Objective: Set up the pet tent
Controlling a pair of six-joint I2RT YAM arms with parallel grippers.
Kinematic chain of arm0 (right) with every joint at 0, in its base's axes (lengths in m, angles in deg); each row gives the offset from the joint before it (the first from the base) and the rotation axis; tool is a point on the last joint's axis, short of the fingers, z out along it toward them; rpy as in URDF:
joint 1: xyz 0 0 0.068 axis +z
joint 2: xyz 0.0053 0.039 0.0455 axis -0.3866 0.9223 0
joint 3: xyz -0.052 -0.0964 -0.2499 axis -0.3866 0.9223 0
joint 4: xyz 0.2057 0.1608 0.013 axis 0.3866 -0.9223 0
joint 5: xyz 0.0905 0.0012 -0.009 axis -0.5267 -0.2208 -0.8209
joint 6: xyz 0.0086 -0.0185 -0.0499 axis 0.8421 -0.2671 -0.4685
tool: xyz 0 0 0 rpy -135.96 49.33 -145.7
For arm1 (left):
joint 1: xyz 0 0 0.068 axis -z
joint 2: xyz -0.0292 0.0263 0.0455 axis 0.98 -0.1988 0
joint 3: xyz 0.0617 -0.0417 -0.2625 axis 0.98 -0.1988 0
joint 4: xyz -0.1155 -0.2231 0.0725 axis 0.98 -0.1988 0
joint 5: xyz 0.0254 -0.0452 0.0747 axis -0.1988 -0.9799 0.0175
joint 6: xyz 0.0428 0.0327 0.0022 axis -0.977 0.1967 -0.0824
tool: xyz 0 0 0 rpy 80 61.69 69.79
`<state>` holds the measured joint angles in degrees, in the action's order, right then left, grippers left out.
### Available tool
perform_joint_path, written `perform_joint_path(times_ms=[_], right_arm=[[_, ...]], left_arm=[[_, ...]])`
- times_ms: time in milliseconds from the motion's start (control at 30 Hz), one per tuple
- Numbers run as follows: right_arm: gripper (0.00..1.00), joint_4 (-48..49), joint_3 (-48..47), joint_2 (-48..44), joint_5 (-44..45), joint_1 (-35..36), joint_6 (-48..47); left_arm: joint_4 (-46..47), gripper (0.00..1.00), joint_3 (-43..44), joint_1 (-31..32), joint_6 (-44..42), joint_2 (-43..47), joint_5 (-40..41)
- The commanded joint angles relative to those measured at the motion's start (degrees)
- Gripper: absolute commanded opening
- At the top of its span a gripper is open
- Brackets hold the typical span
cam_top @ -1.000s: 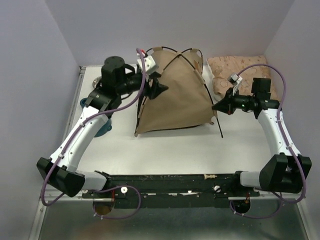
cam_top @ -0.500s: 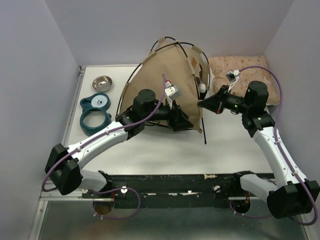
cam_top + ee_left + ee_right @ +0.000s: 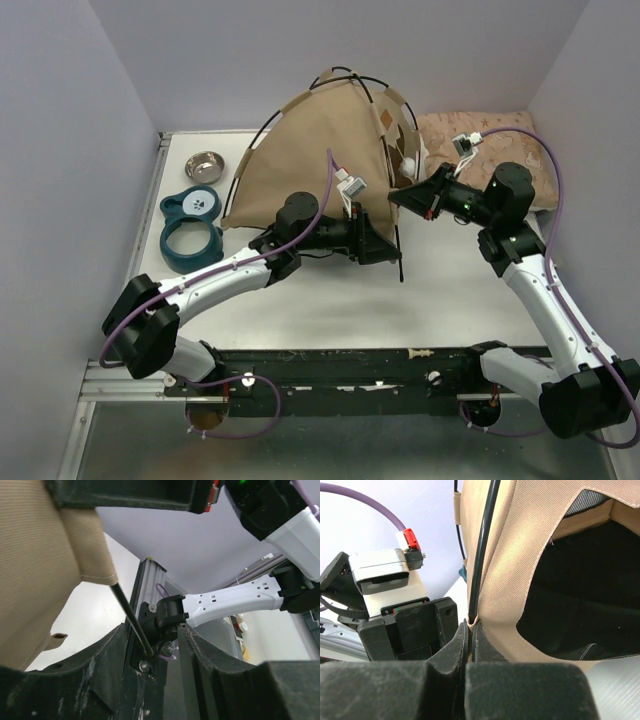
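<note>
**Pet tent, half raised, viewed from above and from both wrists.** The pet tent, a tan fabric dome ribbed with thin black poles, rests on the table. Its peak is up and its opening is on its right side.

The right gripper meets the tent at the right front edge, beside the opening. In the right wrist view its fingertips are pressed together, pinching the tan hem at the point where a black pole enters its sleeve.

The left gripper lies at the tent's front right corner, just below the right gripper. In the left wrist view its jaws stand apart. The bare end of the pole leaves the fabric corner and runs down through the gap between them. No finger is seen to press on it.

In the overhead view this free pole end juts out from the tent's front edge onto the bare table.

A pink cushion lies against the tent's right side. A metal bowl and a teal two-ring holder sit to the tent's left, apart from it.
</note>
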<state>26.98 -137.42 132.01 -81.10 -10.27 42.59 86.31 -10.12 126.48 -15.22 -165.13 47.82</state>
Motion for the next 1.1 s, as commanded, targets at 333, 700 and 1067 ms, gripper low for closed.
perform_joint_path(times_ms=[333, 700, 1067], right_arm=[[0.01, 6.62, 0.33, -1.07, 2.62, 2.47, 1.46], [0.01, 7.23, 0.86, -1.51, 2.97, 3.00, 1.37], [0.01, 7.06, 0.86, -1.43, 3.06, 3.35, 1.46]], left_arm=[[1.64, 0.38, 0.29, 0.92, 2.69, -1.45, 2.12], [3.49, 0.23, 0.55, 0.92, 2.87, -1.71, 2.38], [2.34, 0.23, 0.55, 0.84, 2.87, -1.98, 3.61]])
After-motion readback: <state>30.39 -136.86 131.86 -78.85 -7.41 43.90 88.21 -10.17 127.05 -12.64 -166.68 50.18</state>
